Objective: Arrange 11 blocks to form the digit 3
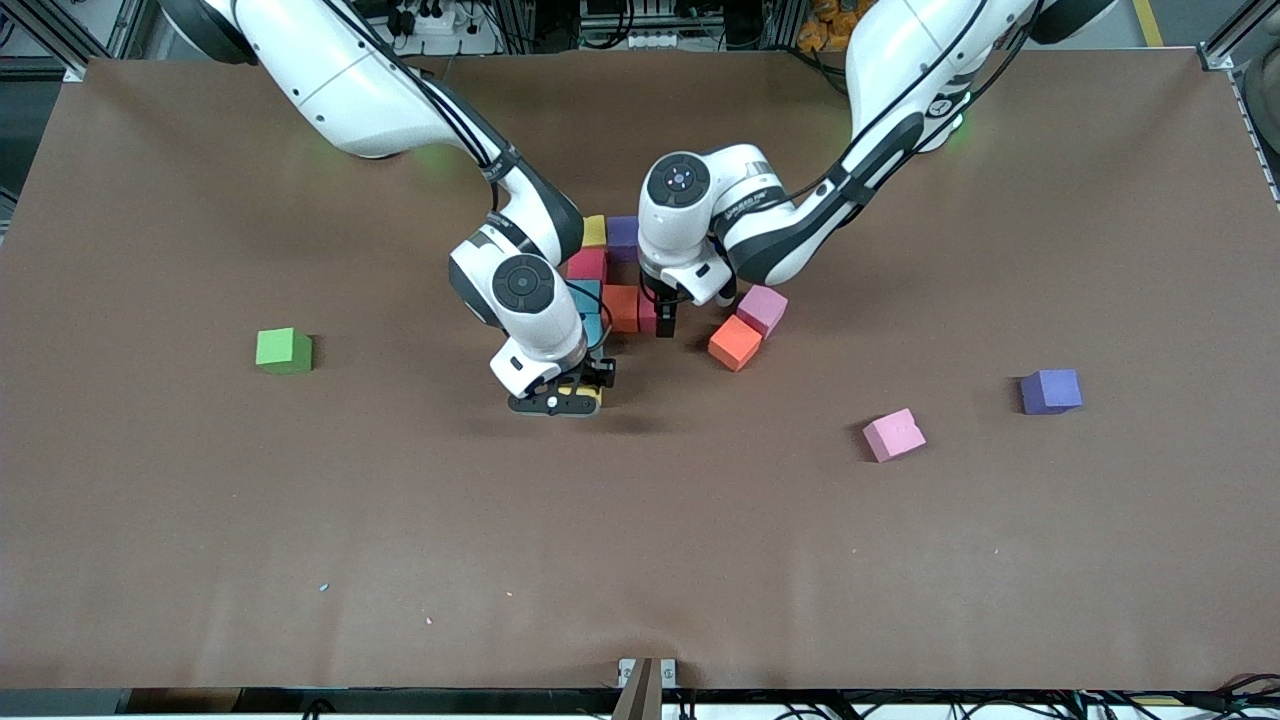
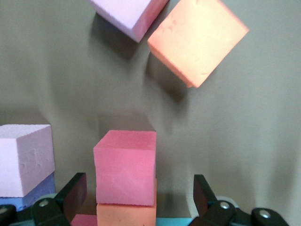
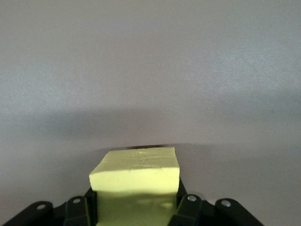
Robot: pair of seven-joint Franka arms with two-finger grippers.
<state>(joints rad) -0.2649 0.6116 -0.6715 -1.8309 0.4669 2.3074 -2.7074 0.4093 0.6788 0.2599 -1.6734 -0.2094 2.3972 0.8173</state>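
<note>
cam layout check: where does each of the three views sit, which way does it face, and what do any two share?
Front: high, facing both arm bases; shows both arms, the left gripper open, the right gripper shut on a yellow block.
Left wrist: looks past open fingers at a pink block.
Right wrist: looks over the yellow block at bare table.
Shared: the loose orange block.

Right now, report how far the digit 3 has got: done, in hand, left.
Done: a cluster of blocks sits mid-table, the left gripper open around a pink block at its edge. In hand: the right gripper is shut on a yellow block, low by the cluster's nearer side. Left: an orange block and pink block beside it, plus a pink block and purple block toward the left arm's end.
</note>
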